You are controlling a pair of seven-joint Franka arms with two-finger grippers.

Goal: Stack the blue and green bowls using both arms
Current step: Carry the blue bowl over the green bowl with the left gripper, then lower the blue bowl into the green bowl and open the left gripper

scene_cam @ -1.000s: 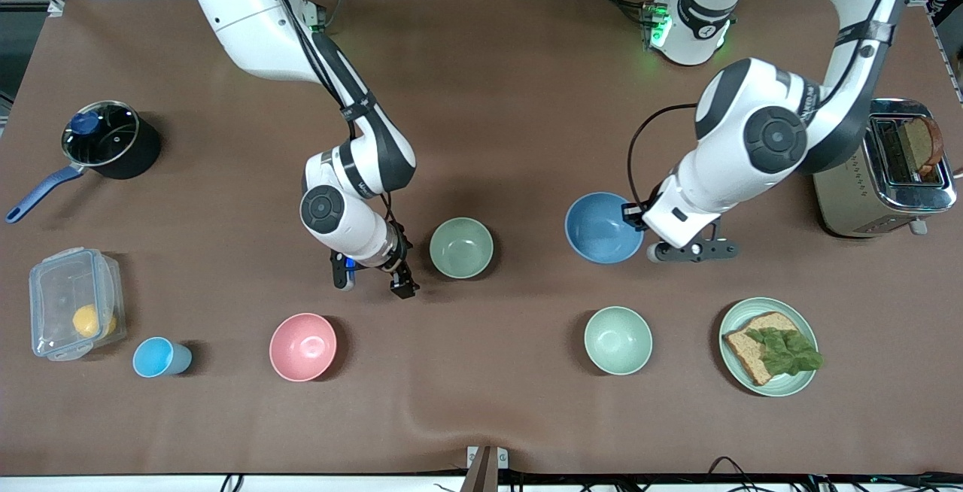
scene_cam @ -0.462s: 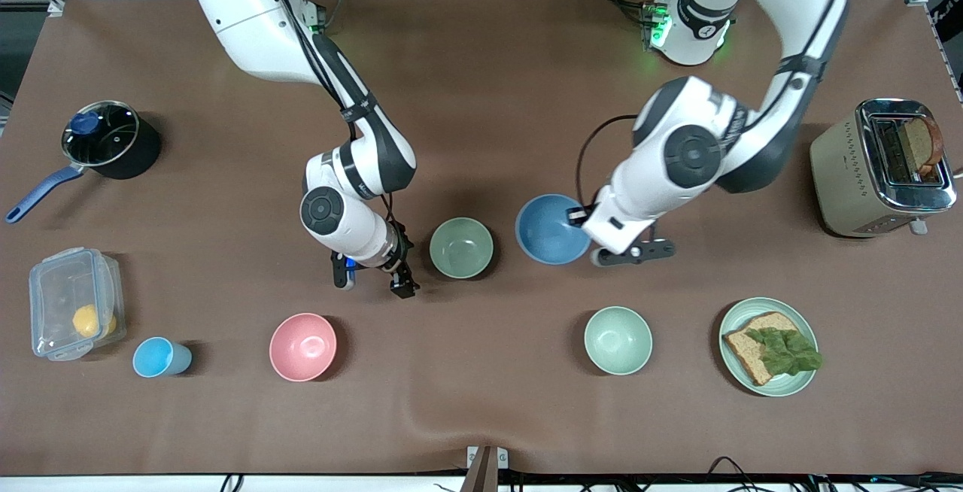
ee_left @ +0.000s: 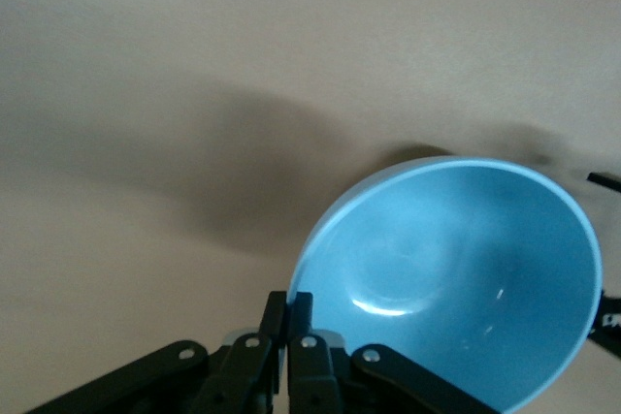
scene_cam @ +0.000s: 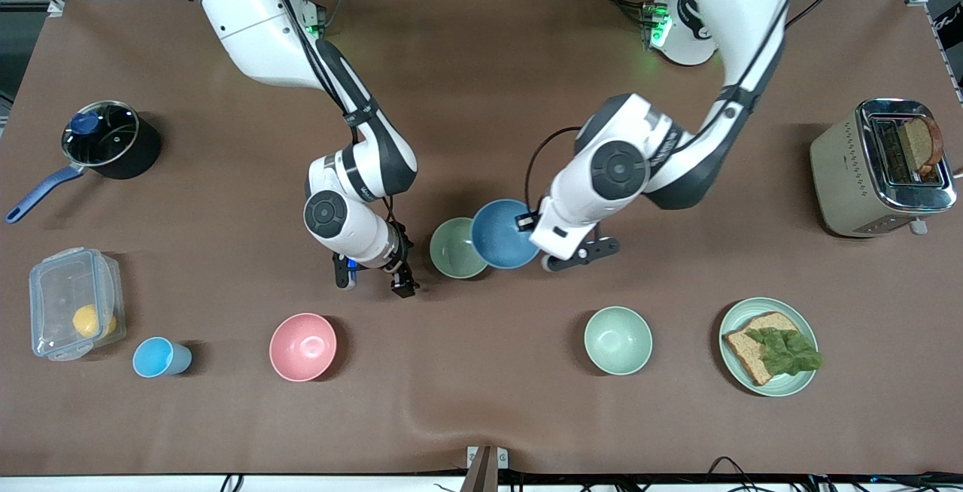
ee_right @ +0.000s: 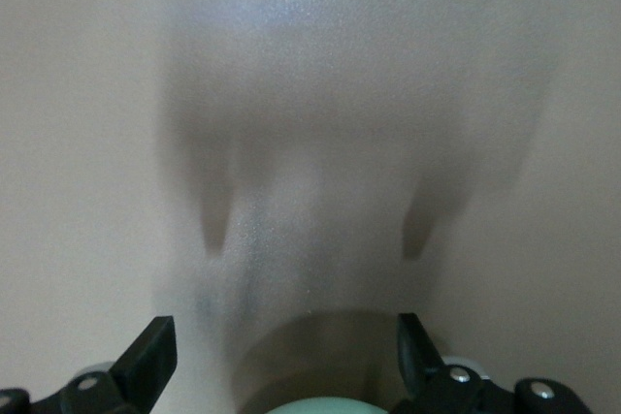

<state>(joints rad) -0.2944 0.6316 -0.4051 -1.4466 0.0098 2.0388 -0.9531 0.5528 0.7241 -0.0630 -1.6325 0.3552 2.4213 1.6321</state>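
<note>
My right gripper (scene_cam: pixel 374 275) waits open just beside the green bowl (scene_cam: pixel 454 249), unmoved. My left gripper (scene_cam: pixel 536 230), clamped on the blue bowl (scene_cam: pixel 502 234) rim, has carried it from the left arm's end until it overlaps the green bowl's edge.

Held blue bowl (scene_cam: pixel 502 234) overlapping green bowl (scene_cam: pixel 454 249), right gripper (scene_cam: pixel 375 278) just beside
</note>
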